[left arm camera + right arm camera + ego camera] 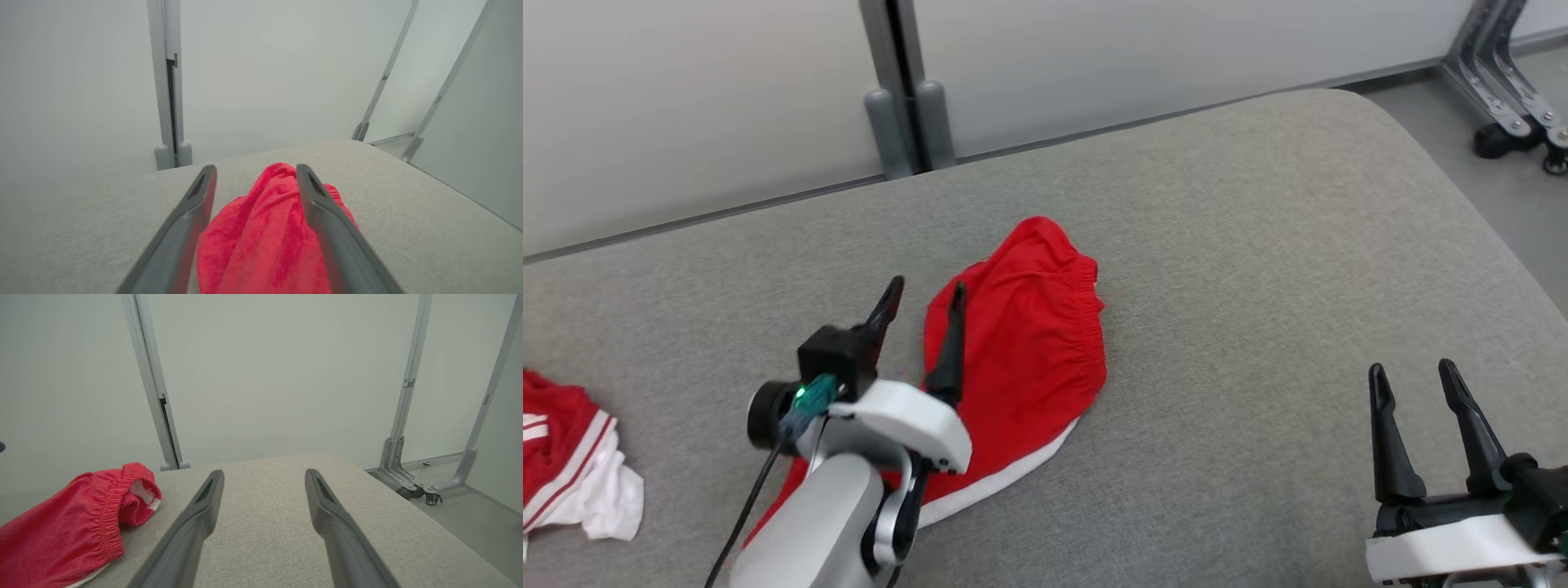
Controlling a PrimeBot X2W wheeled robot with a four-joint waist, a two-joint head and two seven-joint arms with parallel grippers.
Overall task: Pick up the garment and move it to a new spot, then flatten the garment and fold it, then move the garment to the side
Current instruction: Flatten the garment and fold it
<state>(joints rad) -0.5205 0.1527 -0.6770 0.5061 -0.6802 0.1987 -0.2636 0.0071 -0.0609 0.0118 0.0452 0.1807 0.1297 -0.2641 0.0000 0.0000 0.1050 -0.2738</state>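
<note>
A red garment [1029, 351] with an elastic waistband and a white hem lies crumpled on the grey cushioned surface [1258, 269]. My left gripper [927, 292] stands open over the garment's left edge, one finger above the cloth and the other above bare cushion. In the left wrist view the red cloth [261, 232] lies between the spread fingers [192, 212], not pinched. My right gripper [1414, 373] is open at the lower right, well away from the garment. The right wrist view has the garment [73, 522] at its left and the right gripper [263, 475] over bare cushion.
A second red and white garment [564, 465] lies bunched at the surface's left edge. Pale wall panels with a grey post [903, 90] stand behind. A wheeled metal frame [1511, 90] sits on the floor at the far right, past the cushion's rounded corner.
</note>
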